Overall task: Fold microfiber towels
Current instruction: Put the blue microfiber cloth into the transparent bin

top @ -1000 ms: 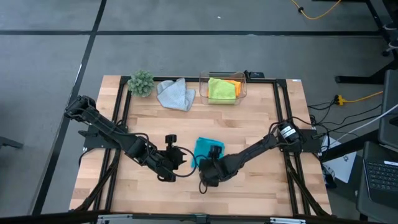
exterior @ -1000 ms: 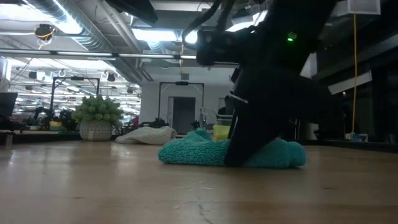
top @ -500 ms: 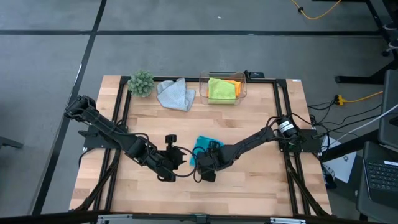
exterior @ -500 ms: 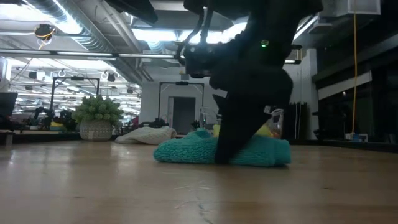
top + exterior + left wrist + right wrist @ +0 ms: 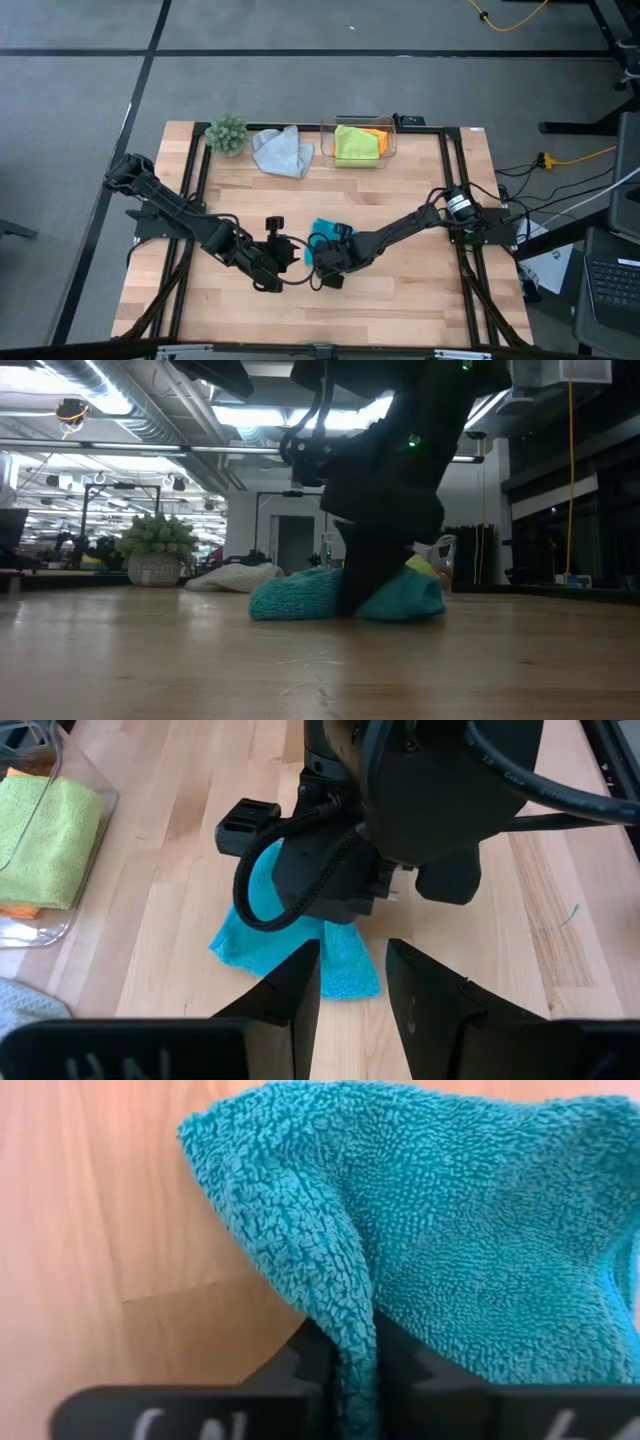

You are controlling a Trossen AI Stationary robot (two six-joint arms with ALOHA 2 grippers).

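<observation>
The turquoise towel [image 5: 325,238] lies bunched on the table's middle, also seen in the low view [image 5: 300,596]. My right gripper [image 5: 355,1370] is shut on its near left part, reaching in from the right [image 5: 320,264]. My left gripper [image 5: 291,252] hovers just left of the towel with its fingers apart and nothing between them [image 5: 352,985]. A light grey towel [image 5: 282,152] lies crumpled at the far side. A lime green towel [image 5: 357,143] and an orange one [image 5: 377,132] lie in the clear box [image 5: 392,150]. My right gripper pinches a raised ridge of the turquoise towel [image 5: 352,1342] between its two fingers, at the towel's near left side. It looks like a fold rather than a single edge. The fingers slant down from the table's right. The rest of the towel [image 5: 480,1240] rests on the table.
A small green plant [image 5: 227,133] stands at the far left next to the grey towel. Black frame rails [image 5: 452,170] run along both sides of the wooden tabletop. Bare wood lies near the front edge [image 5: 330,315].
My right gripper has shifted only slightly at the towel's near side and shut on a fold of it. The turquoise towel has been gathered narrower, its right part drawn toward the left. My left arm has kept still.
</observation>
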